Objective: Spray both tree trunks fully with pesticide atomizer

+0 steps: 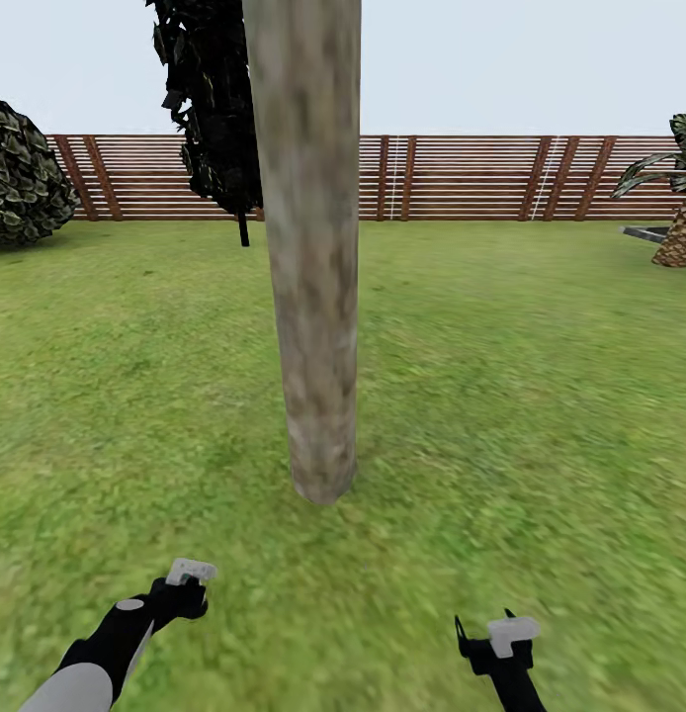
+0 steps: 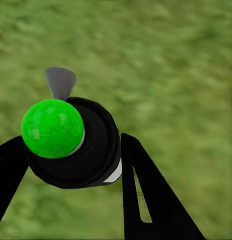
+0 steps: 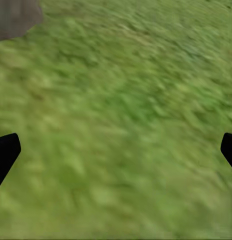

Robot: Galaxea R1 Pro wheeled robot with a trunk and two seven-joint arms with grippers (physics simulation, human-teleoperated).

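We find the trunk [image 1: 313, 247] rising straight ahead of both grippers, its base set in the lawn [image 1: 541, 396] and its top cut off by the upper edge of the head view, so no crown can be seen. Its bark is pale grey-brown with mottled patches. In the right wrist view only a blurred grey corner of the trunk [image 3: 13, 17] appears, beyond the jaws.

The left gripper [image 2: 70, 150] has its two black fingers [image 2: 146, 190] closed on the atomizer [image 2: 78, 145]. From this angle we see the atomizer's round black top, a bright green ball on it and a grey tab beyond it; the body is hidden below the top. In the head view the left gripper [image 1: 185, 593] shows a small whitish piece at its tip, too small for us to tell what it is.

The right gripper [image 3: 116, 150] stands wide open, one fingertip [image 3: 5, 150] at each edge of its view with only blurred grass between them. In the head view the right gripper [image 1: 486, 633] sits low, well apart from the left.

The ground is plain green grass, soft-edged in both wrist views. A slatted brown fence [image 1: 462, 178] closes the far side. A dark-leaved tree [image 1: 219, 109] stands behind the trunk, a shrub [image 1: 17, 178] is cut by one edge and a palm [image 1: 679, 218] by the other.
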